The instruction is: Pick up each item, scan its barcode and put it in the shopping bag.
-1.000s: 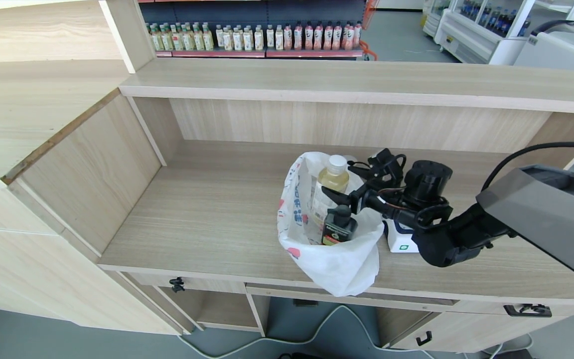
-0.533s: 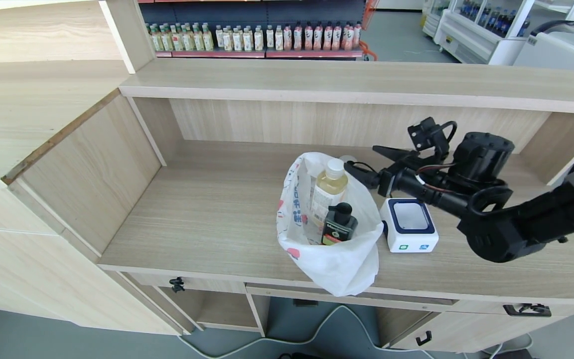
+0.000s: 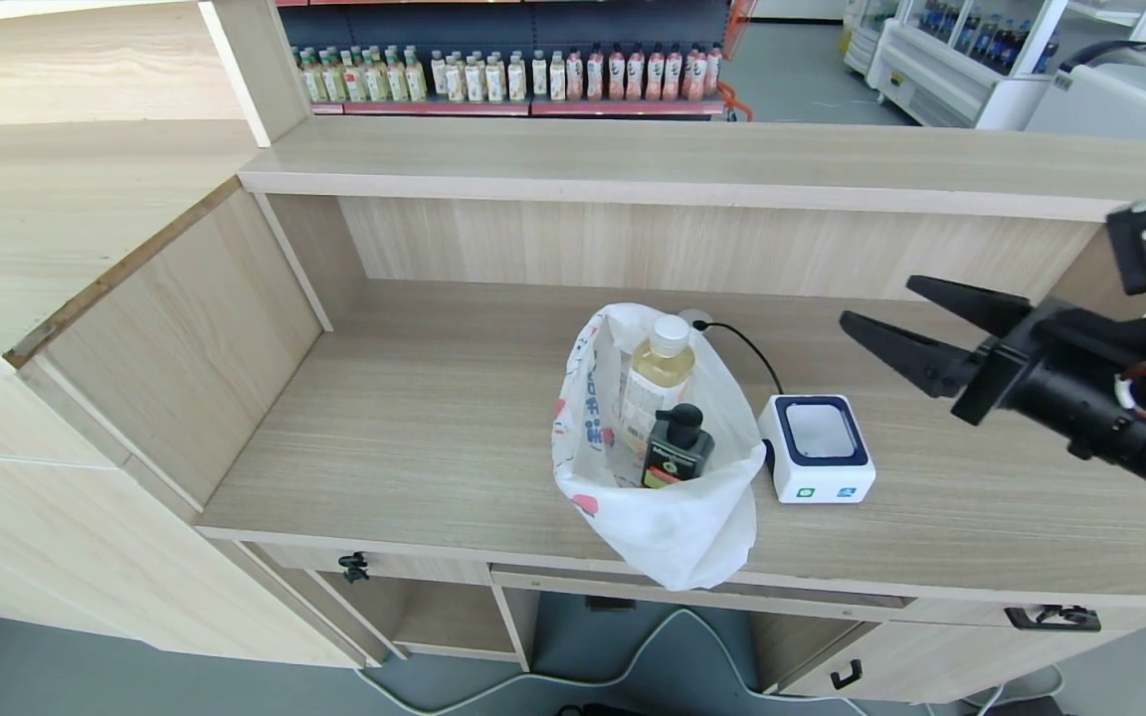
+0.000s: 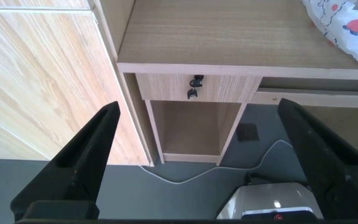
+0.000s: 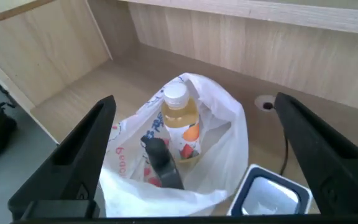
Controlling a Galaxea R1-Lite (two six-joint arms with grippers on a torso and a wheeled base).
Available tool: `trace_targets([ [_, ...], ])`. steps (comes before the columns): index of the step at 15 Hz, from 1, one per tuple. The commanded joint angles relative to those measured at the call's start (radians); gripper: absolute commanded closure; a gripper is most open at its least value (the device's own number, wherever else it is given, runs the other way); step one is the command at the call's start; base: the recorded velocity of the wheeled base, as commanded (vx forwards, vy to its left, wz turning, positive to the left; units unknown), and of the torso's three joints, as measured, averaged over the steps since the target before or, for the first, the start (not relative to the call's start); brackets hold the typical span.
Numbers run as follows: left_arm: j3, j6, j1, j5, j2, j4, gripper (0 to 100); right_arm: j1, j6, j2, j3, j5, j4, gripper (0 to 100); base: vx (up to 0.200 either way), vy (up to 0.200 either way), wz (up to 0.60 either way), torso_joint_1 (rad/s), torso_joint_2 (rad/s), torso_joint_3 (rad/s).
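Shopping bag (image 3: 668,537) sits at the front edge of the counter (image 3: 414,438), mouth propped open, just beside the scanner (image 3: 817,447), so it's a short hop from scan to bag. Tall white-capped bottle (image 3: 660,373) and dark pump bottle (image 3: 677,452) stand upright inside, prob. both done. Right gripper (image 3: 876,301) hangs over the counter on the scanner's far side, jaws spread wide w/ nothing in them; left gripper (image 4: 199,107) is held high by the counter front, likewise spread and empty.
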Motion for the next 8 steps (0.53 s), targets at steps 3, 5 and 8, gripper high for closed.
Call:
trace_targets([
  [3, 0.000, 0.001, 0.000, 0.000, 0.001, 0.000, 0, -0.129, -0.063, -0.480, 0.279, -0.277, 0.284, 0, 0.000, 0.000, 0.00, 0.000, 0.00, 0.000],
  [5, 0.000, -0.001, 0.000, 0.000, 0.001, 0.000, 0, -0.124, -0.063, -0.689, 0.338, -0.498, 0.565, 0, 0.000, 0.000, 0.00, 0.000, 0.00, 0.000],
  [8, 0.000, -0.001, 0.000, 0.000, 0.001, 0.000, 0, -0.126, -0.065, -0.940, 0.451, -0.541, 0.740, 0, 0.000, 0.000, 0.00, 0.000, 0.00, 0.000],
])
